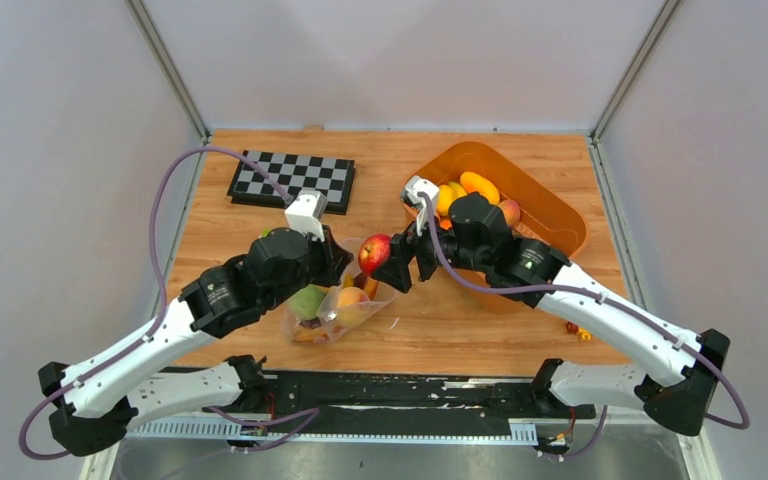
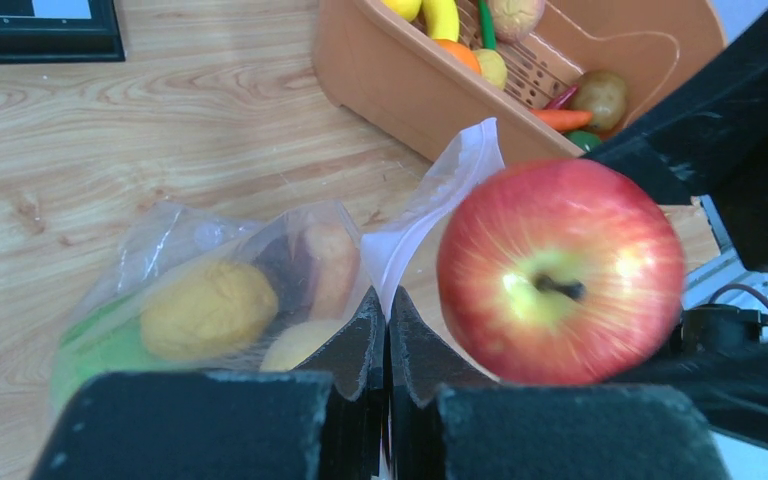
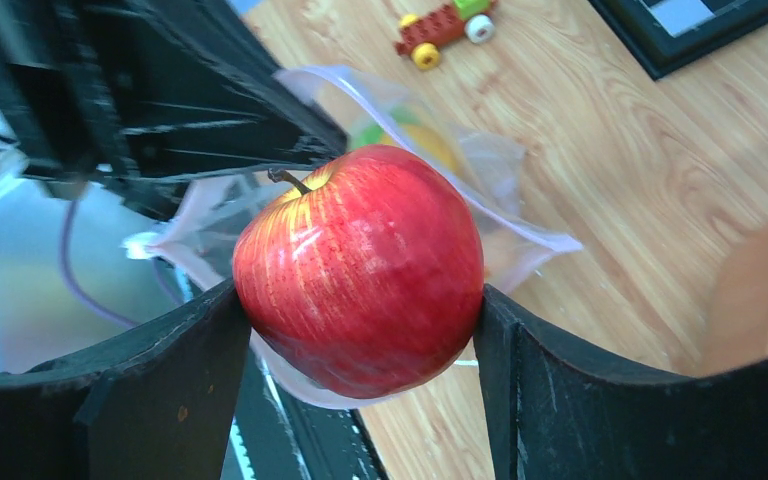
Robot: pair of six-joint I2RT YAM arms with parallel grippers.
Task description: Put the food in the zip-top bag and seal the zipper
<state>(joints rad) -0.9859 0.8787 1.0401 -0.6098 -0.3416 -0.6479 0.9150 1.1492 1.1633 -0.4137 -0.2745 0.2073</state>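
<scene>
Gripping the glossy, hard, probably slippery apple (image 3: pixel 360 280) across its widest part, the right hand (image 1: pixel 401 262) hangs just above the bag (image 2: pixel 435 190), whose limp, crinkly lip the left hand (image 2: pixel 388 335) pinches shut to hold the mouth open.

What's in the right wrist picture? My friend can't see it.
The right gripper holds a red apple, with the clear zip-top bag behind it on the wooden table. A small wheeled block toy lies farther off.
</scene>
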